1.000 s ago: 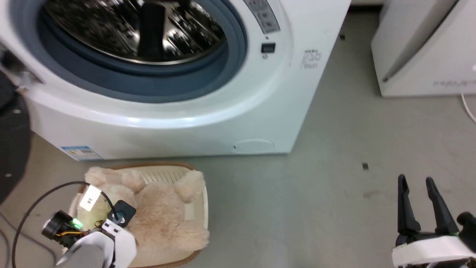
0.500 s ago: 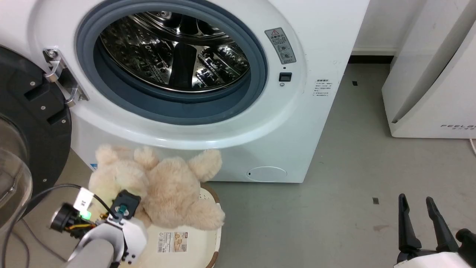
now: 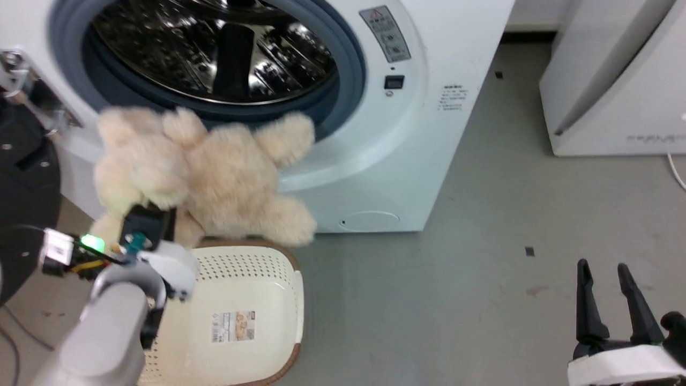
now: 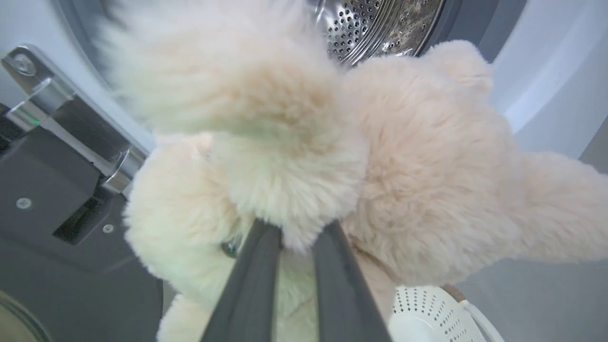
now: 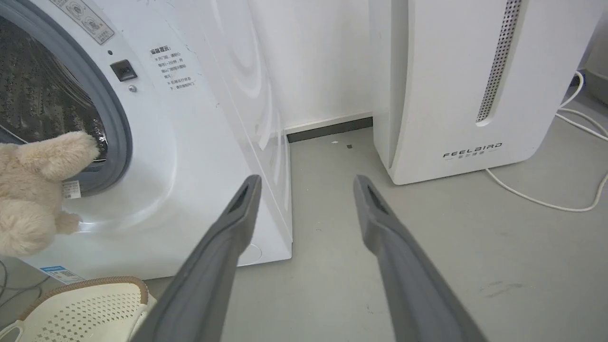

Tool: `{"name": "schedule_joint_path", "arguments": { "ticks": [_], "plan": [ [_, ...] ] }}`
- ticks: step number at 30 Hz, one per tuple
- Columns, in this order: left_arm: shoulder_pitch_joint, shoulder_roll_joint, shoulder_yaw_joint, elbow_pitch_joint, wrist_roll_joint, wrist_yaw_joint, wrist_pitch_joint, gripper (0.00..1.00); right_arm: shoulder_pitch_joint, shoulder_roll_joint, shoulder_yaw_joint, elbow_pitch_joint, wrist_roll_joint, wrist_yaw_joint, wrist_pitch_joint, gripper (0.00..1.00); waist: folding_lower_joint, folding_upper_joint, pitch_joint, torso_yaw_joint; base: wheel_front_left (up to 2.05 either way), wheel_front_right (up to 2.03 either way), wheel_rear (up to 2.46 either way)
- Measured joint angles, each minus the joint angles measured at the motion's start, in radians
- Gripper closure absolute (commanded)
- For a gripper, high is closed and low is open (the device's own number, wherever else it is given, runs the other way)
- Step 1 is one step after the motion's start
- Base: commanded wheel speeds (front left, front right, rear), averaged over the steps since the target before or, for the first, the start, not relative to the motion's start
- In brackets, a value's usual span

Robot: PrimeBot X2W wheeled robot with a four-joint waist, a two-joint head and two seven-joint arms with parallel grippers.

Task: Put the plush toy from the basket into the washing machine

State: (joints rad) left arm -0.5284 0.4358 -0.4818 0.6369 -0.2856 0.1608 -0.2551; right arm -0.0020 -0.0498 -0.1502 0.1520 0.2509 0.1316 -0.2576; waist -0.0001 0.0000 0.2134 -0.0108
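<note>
— Two grippers logged. Which one has the work?
— Left gripper [image 4: 297,232]. Its fingers sit close together with a narrow gap, pinching a tuft of the plush toy [image 3: 209,177]. Whether they have stuffing or only pile, cannot tell.
— Toy's position?
— Off the ground, hanging in front of the washing machine [image 3: 407,161]. It is above the basket [image 3: 252,262] and clear of it. One limb overlaps the lower part of the grey door ring [image 3: 348,69]. The body is outside the drum [image 3: 214,48].
— Basket?
— On the floor just before the machine, label sticker on its bottom exposed.
— Step in hand, then?
— Carry phase, by my reading: pick-up done, insertion not yet done. Roughly halfway.
— What does the next move call for?
— Higher and forward, so the whole bear clears the ring's lip. Release only once it is well inside the drum. The dangling limbs look likely to drag on the rubber. A soft, furry grip could slip if it snags.
— Door in the way?
— Door [image 3: 21,177] is swung open at the left, clear of the opening.
— Right gripper?
— Right gripper [image 3: 603,265] low at the right over bare floor, fingers spread apart, holding and touching nothing
</note>
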Motion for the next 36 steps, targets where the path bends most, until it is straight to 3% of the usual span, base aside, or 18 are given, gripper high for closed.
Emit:
{"name": "schedule_joint_path", "arguments": {
  "ticks": [7, 18, 36],
  "plan": [
    [-0.071, 0.022, 0.097, -0.062, 0.000, 0.021, 0.000, 1.00, -0.040, 0.000, 0.000, -0.011, -0.002, 0.000, 0.000, 0.00, 0.0000, 0.0000, 0.078, -0.041, 0.00, 0.00, 0.00],
    [-0.267, 0.021, 0.195, -0.059, 0.016, 0.010, 0.000, 1.00, -0.128, 0.000, 0.016, -0.028, 0.015, 0.000, 0.000, 0.00, 0.0002, 0.0000, 0.239, -0.093, 0.00, 0.00, 0.00],
    [-0.623, 0.129, 0.302, 0.056, 0.043, -0.038, 0.000, 1.00, -0.226, 0.000, 0.051, -0.057, 0.084, 0.000, 0.000, 0.00, 0.0003, -0.0001, 0.490, -0.220, 0.00, 0.00, 0.00]
  ]
}}
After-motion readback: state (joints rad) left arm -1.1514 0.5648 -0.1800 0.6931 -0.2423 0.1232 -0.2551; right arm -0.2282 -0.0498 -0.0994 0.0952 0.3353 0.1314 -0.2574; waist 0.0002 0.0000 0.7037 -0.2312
